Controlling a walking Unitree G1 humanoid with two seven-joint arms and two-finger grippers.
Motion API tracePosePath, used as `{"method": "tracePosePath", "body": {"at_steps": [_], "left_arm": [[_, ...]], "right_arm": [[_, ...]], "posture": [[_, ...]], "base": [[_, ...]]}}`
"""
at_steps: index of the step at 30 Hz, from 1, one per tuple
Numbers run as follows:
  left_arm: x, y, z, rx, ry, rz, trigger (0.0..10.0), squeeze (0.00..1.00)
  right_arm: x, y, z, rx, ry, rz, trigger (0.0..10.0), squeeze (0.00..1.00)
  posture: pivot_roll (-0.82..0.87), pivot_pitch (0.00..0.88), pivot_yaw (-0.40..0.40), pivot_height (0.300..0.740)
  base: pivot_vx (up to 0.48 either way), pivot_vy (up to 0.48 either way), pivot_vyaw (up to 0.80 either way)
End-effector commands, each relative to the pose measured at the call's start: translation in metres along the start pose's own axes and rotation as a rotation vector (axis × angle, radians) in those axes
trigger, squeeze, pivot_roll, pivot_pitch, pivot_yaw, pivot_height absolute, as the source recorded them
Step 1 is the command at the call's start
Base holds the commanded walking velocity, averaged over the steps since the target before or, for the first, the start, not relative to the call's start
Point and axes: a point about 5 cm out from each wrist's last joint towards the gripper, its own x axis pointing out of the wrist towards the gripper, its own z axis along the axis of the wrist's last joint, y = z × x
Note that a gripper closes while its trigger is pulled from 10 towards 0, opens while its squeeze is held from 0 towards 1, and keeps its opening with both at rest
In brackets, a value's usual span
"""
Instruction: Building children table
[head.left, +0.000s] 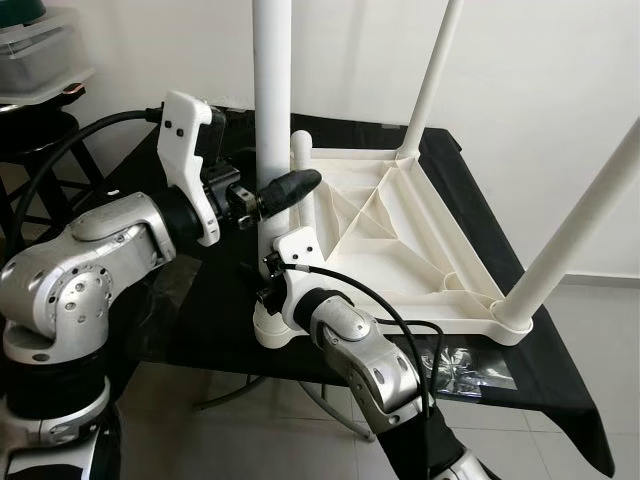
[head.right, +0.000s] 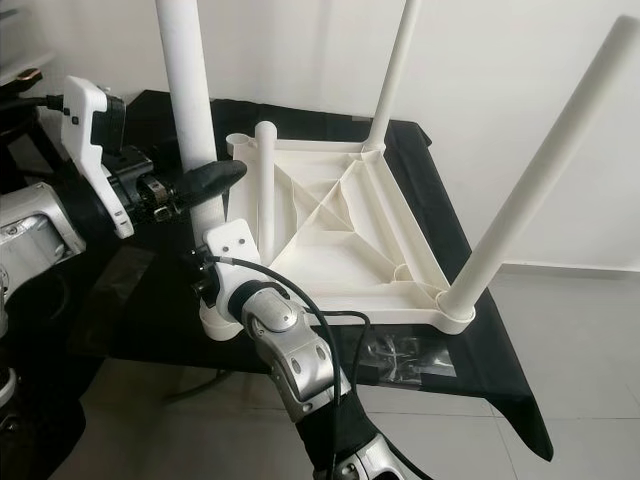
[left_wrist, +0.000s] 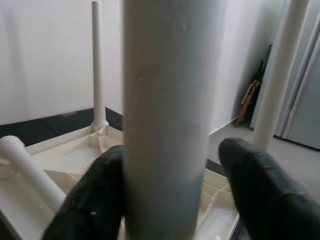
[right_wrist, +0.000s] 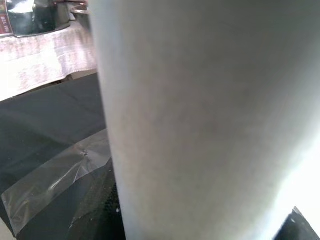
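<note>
Left eye view had the black-covered work table (head.left: 560, 390) running across the middle of the frame, and on it, upside down, lay the white children's table top (head.left: 400, 225), its ribbed underside facing up at centre. Three white legs stood up out of its corners: the near-left leg (head.left: 273, 110) rose at centre left and ran off the top edge, the far leg (head.left: 432, 80) climbed at upper centre, and the near-right leg (head.left: 575, 230) slanted up to the right edge from its socket at lower right. A loose white leg lay across the table top's underside, just beside the near-left leg. The silver left arm (head.left: 90, 265) came in from the lower left, and the left gripper (left_wrist: 170, 200) had its black fingers (head.left: 290, 188) spread either side of the near-left leg, one touching it and the other standing a little off in the left wrist view. Lower down at centre, the right gripper (head.left: 272, 275) pressed up against the same leg near its base socket; whether its fingers were spread or pinching, I could not tell. A crinkled clear plastic bag (head.left: 460, 365) lay on the cloth at lower right.
</note>
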Motion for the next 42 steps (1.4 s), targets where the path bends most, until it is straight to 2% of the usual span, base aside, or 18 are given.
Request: {"method": "tracePosePath", "body": {"at_steps": [1, 10, 11, 12, 13, 15, 18, 19, 21, 22, 24, 25, 26, 27, 34, 38, 39, 42], "left_arm": [[0.004, -0.008, -0.001, -0.021, 0.011, -0.055, 0.0, 0.00], [0.007, -0.010, -0.002, 0.004, 0.054, -0.048, 0.0, 0.00], [0.007, -0.011, -0.002, 0.011, 0.061, -0.050, 0.0, 0.00], [0.007, -0.011, -0.002, 0.011, 0.061, -0.050, 0.0, 0.00], [0.007, -0.012, -0.002, 0.016, 0.066, -0.049, 0.0, 0.00], [0.007, -0.013, -0.002, 0.027, 0.075, -0.047, 0.0, 0.00], [0.007, -0.015, -0.002, 0.025, 0.079, -0.049, 0.0, 0.00], [0.007, -0.015, -0.002, 0.025, 0.079, -0.049, 0.0, 0.00], [0.007, -0.016, -0.002, 0.028, 0.081, -0.052, 0.0, 0.00], [0.007, -0.016, -0.002, 0.028, 0.081, -0.052, 0.0, 0.00], [0.008, -0.019, -0.002, 0.031, 0.081, -0.060, 0.0, 0.00], [0.008, -0.020, -0.002, 0.031, 0.081, -0.065, 0.0, 0.00], [0.008, -0.021, -0.002, 0.031, 0.081, -0.067, 0.0, 0.00], [0.008, -0.021, -0.002, 0.031, 0.080, -0.068, 0.0, 0.00], [0.008, -0.024, -0.002, 0.033, 0.081, -0.074, 0.0, 0.00], [0.008, -0.025, -0.002, 0.033, 0.084, -0.079, 0.0, 0.00], [0.008, -0.026, -0.002, 0.035, 0.083, -0.082, 0.0, 0.00], [0.008, -0.026, -0.001, 0.039, 0.082, -0.084, 0.0, 0.00]], "right_arm": [[0.003, 0.007, -0.008, -0.009, 0.053, 0.006, 10.0, 0.00], [0.003, 0.003, 0.001, -0.033, -0.003, 0.059, 10.0, 0.00], [0.001, 0.000, 0.006, -0.027, -0.042, 0.113, 10.0, 0.31], [0.001, 0.000, 0.006, -0.027, -0.042, 0.113, 10.0, 0.31], [0.000, -0.002, 0.009, -0.027, -0.063, 0.146, 10.0, 1.00], [-0.004, -0.007, 0.021, 0.001, -0.120, 0.297, 10.0, 1.00], [-0.012, -0.024, 0.044, -0.031, -0.199, 0.536, 10.0, 1.00], [-0.012, -0.024, 0.044, -0.031, -0.199, 0.536, 10.0, 1.00], [-0.017, -0.038, 0.054, -0.100, -0.218, 0.651, 10.0, 1.00], [-0.017, -0.038, 0.054, -0.100, -0.218, 0.651, 10.0, 1.00], [-0.019, -0.056, 0.061, -0.223, -0.195, 0.762, 10.0, 1.00], [-0.017, -0.063, 0.062, -0.254, -0.163, 0.795, 10.0, 0.33], [-0.016, -0.067, 0.063, -0.265, -0.142, 0.811, 10.0, 0.33], [-0.013, -0.069, 0.063, -0.272, -0.116, 0.822, 10.0, 0.00], [-0.009, -0.071, 0.062, -0.276, -0.079, 0.877, 10.0, 0.00], [-0.005, -0.071, 0.062, -0.248, -0.073, 0.901, 10.0, 0.00], [-0.002, -0.071, 0.060, -0.221, -0.077, 0.901, 0.1, 0.00], [-0.001, -0.070, 0.058, -0.198, -0.084, 0.914, 0.0, 0.00]], "posture": [[0.11, 0.106, -0.092, 0.740], [0.10, 0.108, -0.093, 0.740], [0.11, 0.110, -0.093, 0.740], [0.11, 0.110, -0.093, 0.740], [0.11, 0.110, -0.093, 0.740], [0.11, 0.111, -0.092, 0.740], [0.11, 0.112, -0.090, 0.740], [0.11, 0.112, -0.090, 0.740], [0.11, 0.112, -0.092, 0.740], [0.11, 0.112, -0.092, 0.740], [0.11, 0.112, -0.092, 0.740], [0.12, 0.111, -0.093, 0.740], [0.12, 0.111, -0.093, 0.740], [0.12, 0.113, -0.095, 0.740], [0.13, 0.119, -0.095, 0.740], [0.14, 0.124, -0.096, 0.740], [0.14, 0.124, -0.096, 0.740], [0.14, 0.125, -0.099, 0.740]], "base": [[0.000, 0.000, 0.00], [0.000, 0.000, 0.00], [0.000, 0.000, 0.00], [0.000, 0.000, 0.00], [0.000, 0.000, 0.00], [0.000, 0.000, 0.00], [0.000, 0.000, 0.00], [0.000, 0.000, 0.00], [0.000, 0.000, 0.00], [0.000, 0.000, 0.00], [0.000, 0.000, 0.00], [0.000, 0.000, 0.00], [0.000, 0.000, 0.00], [0.000, 0.000, 0.00], [0.000, 0.000, 0.00], [0.000, 0.000, 0.00], [0.000, 0.000, 0.00], [0.000, 0.000, 0.00]]}}
